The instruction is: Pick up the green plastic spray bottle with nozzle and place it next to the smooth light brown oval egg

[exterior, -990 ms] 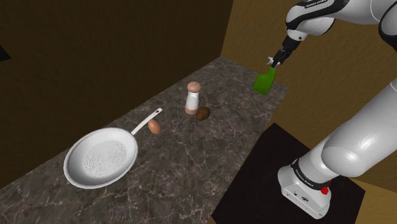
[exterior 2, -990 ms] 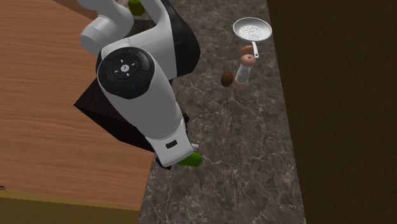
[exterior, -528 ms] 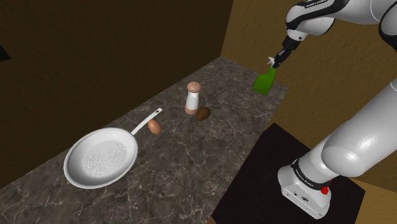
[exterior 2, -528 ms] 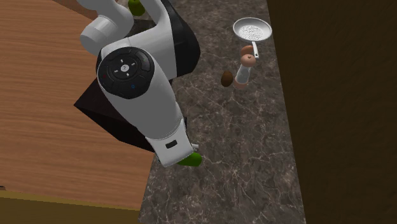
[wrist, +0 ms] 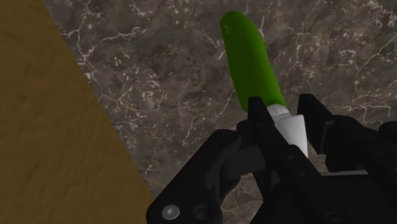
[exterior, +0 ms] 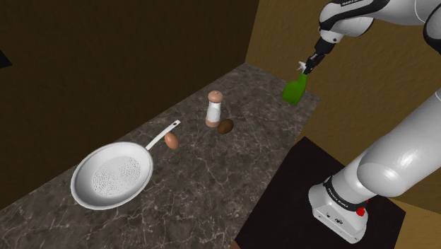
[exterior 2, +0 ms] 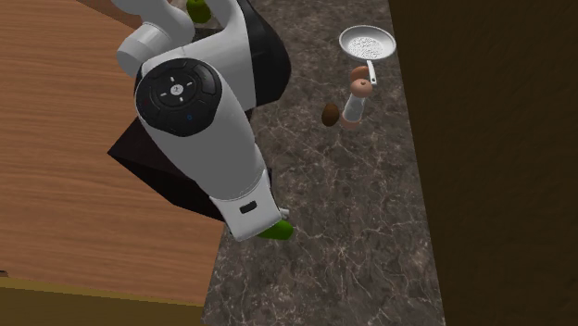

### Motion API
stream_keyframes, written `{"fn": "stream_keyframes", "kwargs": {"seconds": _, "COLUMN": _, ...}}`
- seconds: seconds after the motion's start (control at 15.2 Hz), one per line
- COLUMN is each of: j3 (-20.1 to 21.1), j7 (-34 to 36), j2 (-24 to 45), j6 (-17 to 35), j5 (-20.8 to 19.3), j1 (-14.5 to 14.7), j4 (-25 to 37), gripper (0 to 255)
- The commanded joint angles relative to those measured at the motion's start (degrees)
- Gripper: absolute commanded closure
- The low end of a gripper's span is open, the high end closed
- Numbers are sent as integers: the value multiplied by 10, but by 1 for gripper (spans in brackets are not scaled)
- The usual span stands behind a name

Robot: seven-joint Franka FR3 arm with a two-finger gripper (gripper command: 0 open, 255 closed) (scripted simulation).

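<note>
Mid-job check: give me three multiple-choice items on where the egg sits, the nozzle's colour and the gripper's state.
1. The egg lies:
A beside the pan's handle
B inside the pan
C on the pan's rim

2. The spray bottle has a nozzle that is:
A red
B white
C black

3. The gripper is:
A open
B shut on the egg
C shut on the nozzle

Answers:
1 A: it rests on the counter by the handle.
2 B: it is white above the green body.
3 C: both fingers clasp the nozzle.
</note>
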Motion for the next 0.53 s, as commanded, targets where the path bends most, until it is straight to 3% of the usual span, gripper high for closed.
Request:
{"fn": "stream_keyframes", "kwargs": {"seconds": 0.0, "j3": 0, "j7": 5, "j2": -6, "j6": -15, "j5": -5, "j1": 1, "j4": 10, "gripper": 255}}
{"fn": "stream_keyframes", "kwargs": {"seconds": 0.46, "j3": 1, "j7": 18, "j2": -23, "j6": -65, "j5": -19, "j1": 2, "j4": 48, "gripper": 255}}
